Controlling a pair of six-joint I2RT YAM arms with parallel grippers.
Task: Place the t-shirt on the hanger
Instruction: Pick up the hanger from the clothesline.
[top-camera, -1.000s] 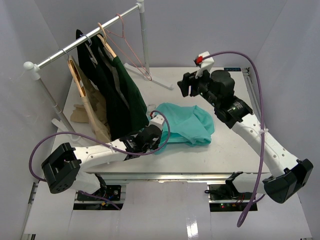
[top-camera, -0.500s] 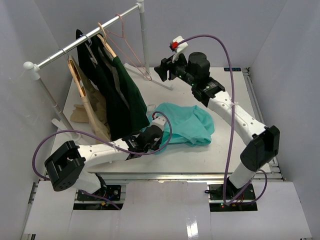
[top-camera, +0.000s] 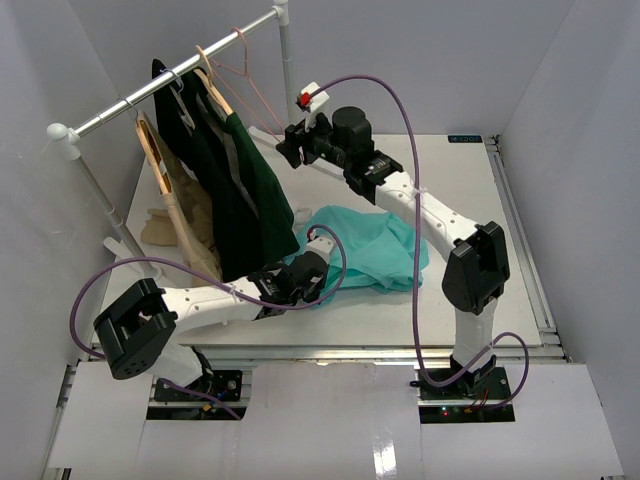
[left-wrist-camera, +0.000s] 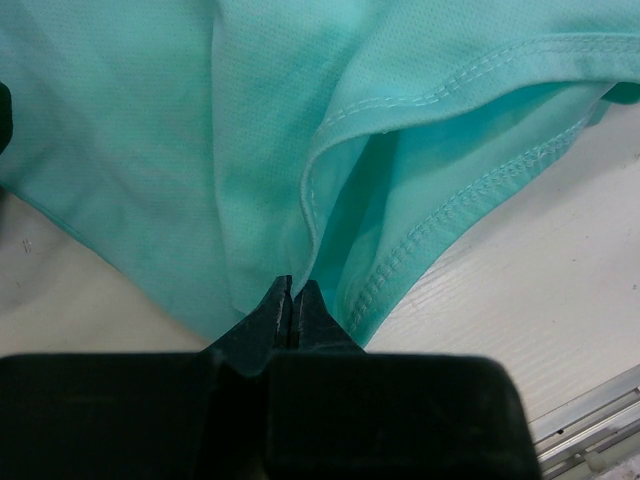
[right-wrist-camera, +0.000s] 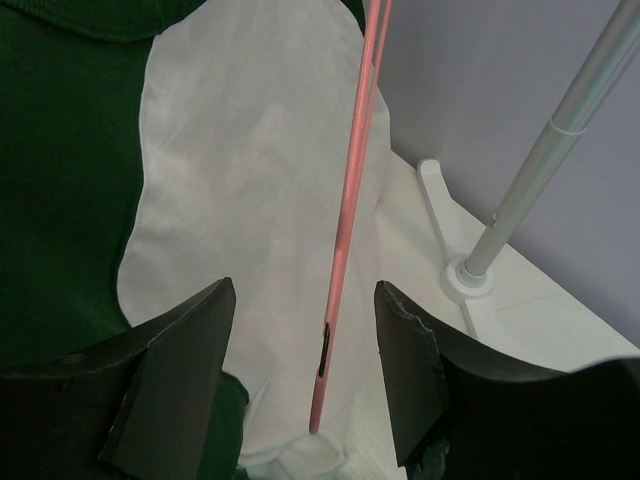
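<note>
The left gripper (left-wrist-camera: 290, 302) is pinching its jaws fully together on a folded hem of the t-shirt (left-wrist-camera: 200, 130), which is lying crumpled on the table (top-camera: 500, 290). The right gripper (right-wrist-camera: 303, 295) is holding its jaws wide apart on either side of the pink hanger (right-wrist-camera: 350, 180), not touching its wire. The hanger is hanging from the rail (top-camera: 170, 76), beside a dark green garment (right-wrist-camera: 60, 170).

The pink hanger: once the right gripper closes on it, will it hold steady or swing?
Probably swings: the hanger hangs only by its hook on the rail. Its wire looks thin, so it is likely light and slightly springy inside the open right gripper.
</note>
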